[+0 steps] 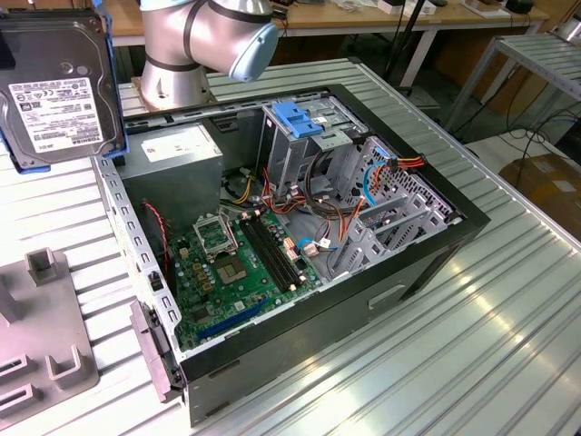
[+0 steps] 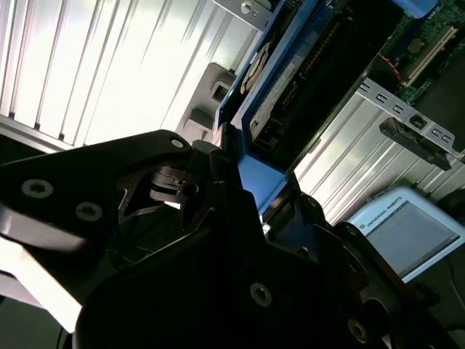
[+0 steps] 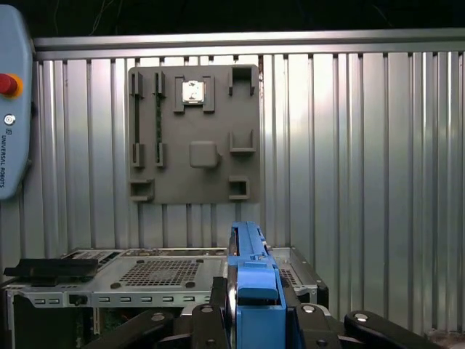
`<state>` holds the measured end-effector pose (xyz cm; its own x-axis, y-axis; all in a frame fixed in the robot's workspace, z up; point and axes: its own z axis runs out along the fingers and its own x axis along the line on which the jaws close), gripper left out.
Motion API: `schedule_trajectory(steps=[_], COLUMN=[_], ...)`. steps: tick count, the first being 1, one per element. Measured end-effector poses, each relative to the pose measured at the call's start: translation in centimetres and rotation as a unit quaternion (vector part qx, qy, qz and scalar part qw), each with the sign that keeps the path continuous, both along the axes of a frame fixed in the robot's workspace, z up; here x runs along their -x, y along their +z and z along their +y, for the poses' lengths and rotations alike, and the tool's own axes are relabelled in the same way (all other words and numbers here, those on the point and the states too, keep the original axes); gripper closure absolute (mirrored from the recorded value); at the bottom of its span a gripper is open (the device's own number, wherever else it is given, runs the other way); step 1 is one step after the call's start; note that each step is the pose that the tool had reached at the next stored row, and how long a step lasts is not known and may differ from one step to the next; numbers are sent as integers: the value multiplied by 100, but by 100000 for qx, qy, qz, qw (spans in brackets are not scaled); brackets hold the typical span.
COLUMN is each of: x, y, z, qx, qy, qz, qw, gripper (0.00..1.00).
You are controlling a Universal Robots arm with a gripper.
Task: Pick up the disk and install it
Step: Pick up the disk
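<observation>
The disk (image 1: 59, 86) is up in the air at the top of the exterior view's left. Its white label faces the camera and blue rails run along its edges. It hangs clear of the open computer case (image 1: 427, 263), which lies on its side on the ribbed metal worktop (image 1: 472, 327).

In the first wrist view the claw (image 3: 253, 305) is clamped on the disk: a black finger presses in from each side of the blue rail (image 3: 251, 280), which stands edge-on between them. The second wrist view shows the same grip from close in, the blue rail running out of the black claw body and the disk's dark underside (image 2: 305, 73) stretching beyond it.

Inside the case, the metal cage with the blue plastic top (image 1: 304, 123) stands well apart from the disk. The grey power-supply box (image 1: 172, 150) sits in the case corner nearest to it, and the green motherboard (image 1: 236, 259) lies on the case floor. The silver arm (image 1: 204, 36) rises behind the case. A grey fixture plate (image 1: 45, 354) lies on the worktop at the exterior view's left.
</observation>
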<state>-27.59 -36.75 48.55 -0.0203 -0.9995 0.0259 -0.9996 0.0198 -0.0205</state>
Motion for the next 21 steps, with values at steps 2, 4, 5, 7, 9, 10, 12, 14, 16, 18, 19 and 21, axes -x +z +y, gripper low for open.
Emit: schedule_trajectory(steps=[2,4,5,7,9,10,12,14,16,18,19,21], x=[-76,-116,-136,-173,-210,-226,-263,-295,-306,-306,-307,-307], y=[0,0,0,0,-1,-1,-1,-2,-2,-2,-2,-2], z=[-1,-1,-1,0,0,-1,-1,-1,-1,-1,-1,-1], qx=[1,4,0,0,1,-2,-2,0,0,-1,1,0], qy=[5,4,1,2,2,4,5,4,0,1,3,1], qz=[2,0,-1,1,1,-3,-3,-2,1,0,0,-3], qw=[100000,100000,100000,100000,100000,100000,100000,100000,100000,100000,100000,100000], gripper=[63,63,63,63,63,63,63,63,63,63,63,63])
